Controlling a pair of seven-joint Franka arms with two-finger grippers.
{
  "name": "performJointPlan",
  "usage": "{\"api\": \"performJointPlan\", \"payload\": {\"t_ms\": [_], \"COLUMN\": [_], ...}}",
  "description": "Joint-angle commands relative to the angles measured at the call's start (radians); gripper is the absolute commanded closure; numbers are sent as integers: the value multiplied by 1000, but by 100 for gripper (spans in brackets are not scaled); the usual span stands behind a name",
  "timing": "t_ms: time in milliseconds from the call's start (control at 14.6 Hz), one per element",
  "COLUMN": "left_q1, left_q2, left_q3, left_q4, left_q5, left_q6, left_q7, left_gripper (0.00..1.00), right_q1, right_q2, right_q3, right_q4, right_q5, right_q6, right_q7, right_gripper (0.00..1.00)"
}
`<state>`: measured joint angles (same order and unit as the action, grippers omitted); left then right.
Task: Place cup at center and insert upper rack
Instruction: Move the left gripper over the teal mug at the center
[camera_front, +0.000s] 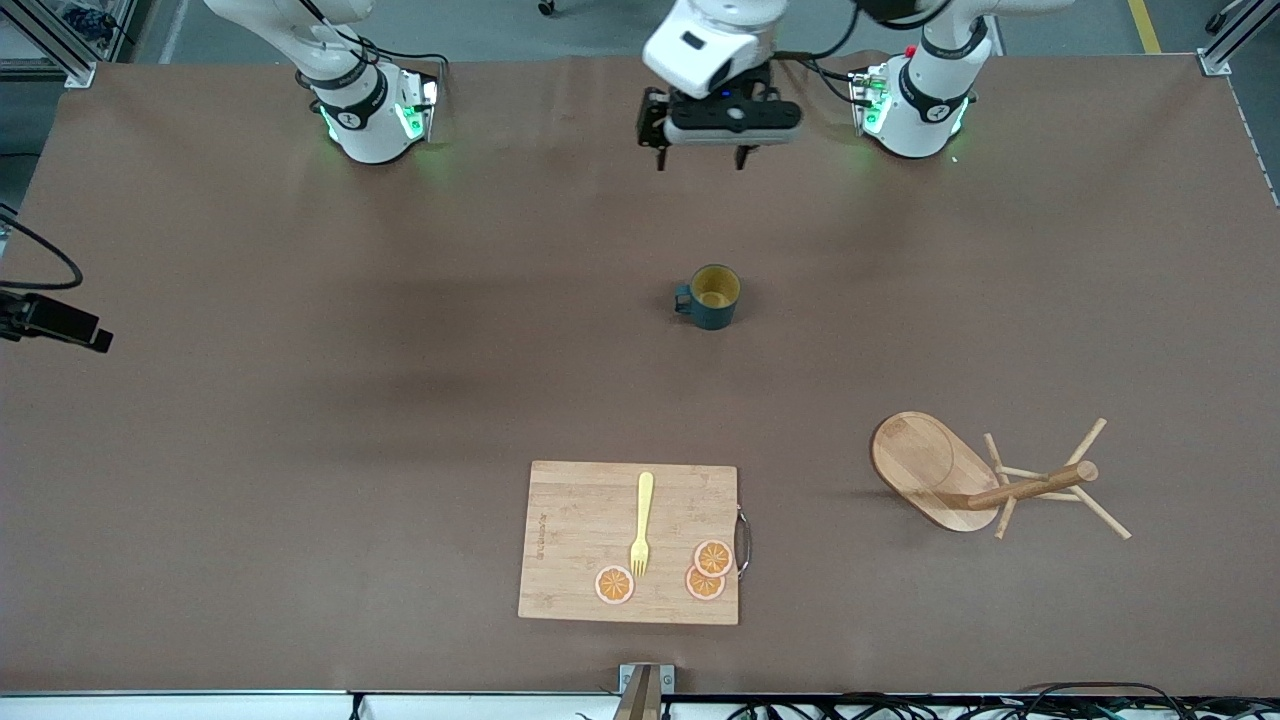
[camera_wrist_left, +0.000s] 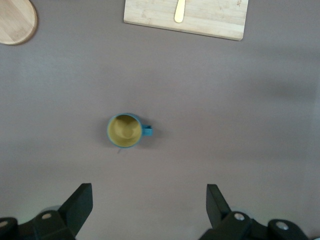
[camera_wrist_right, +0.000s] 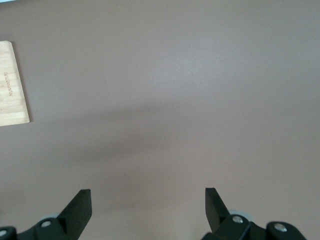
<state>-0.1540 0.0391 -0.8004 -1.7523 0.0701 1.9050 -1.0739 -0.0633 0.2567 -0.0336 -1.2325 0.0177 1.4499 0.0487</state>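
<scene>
The cup (camera_front: 712, 296) stands upright on the surface (camera_front: 300, 400), roughly midway between its two ends and closer to the edge where the arm bases stand than to the front camera's edge; its handle points toward the right arm's end. The upper rack (camera_front: 985, 480) stands upright near the left arm's end, nearer to the front camera than the cup, its oval base flat on the surface and its post pointing up. A cutting board (camera_front: 580, 520) with a yellow fork (camera_front: 642, 525) and orange slices (camera_front: 705, 570) lies by the front camera's edge. To take the cup well, I judge the left gripper (camera_front: 698, 158) should come straight down and close across the rim or body with the handle kept out of the pinch, so the cup does not twist. That gripper hangs high, pointing down over bare surface between the cup and the bases' edge, its jaws spread wide and holding nothing. The right gripper (camera_wrist_right: 148, 207) waits over bare surface, jaws likewise wide apart and empty; that arm's base and part of its gripper show in the front view.
</scene>
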Motion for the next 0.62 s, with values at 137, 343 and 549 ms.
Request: {"api": "performJointPlan", "payload": {"t_ms": [137,343,549], "left_q1": [-203,-294,-363], "left_q2": [163,270,343], "left_q3": [-3,-2,-2], "left_q4": [-42,-44,-65], "left_q5": [308,501,652], "left_q6": [94,97,94], "left_q7": [-407,-630,-808], "left_gripper": [0,0,1], "right_q1": [-36,-36,-33], "right_q2": [-56,-133,-201], "right_q3": [38,38,41], "right_q4": [-96,-224,-315], "right_q5": [-36,-36,-36], "right_q6": [52,117,147], "right_q7": [-10,-10,-21], "right_gripper": [0,0,0]}}
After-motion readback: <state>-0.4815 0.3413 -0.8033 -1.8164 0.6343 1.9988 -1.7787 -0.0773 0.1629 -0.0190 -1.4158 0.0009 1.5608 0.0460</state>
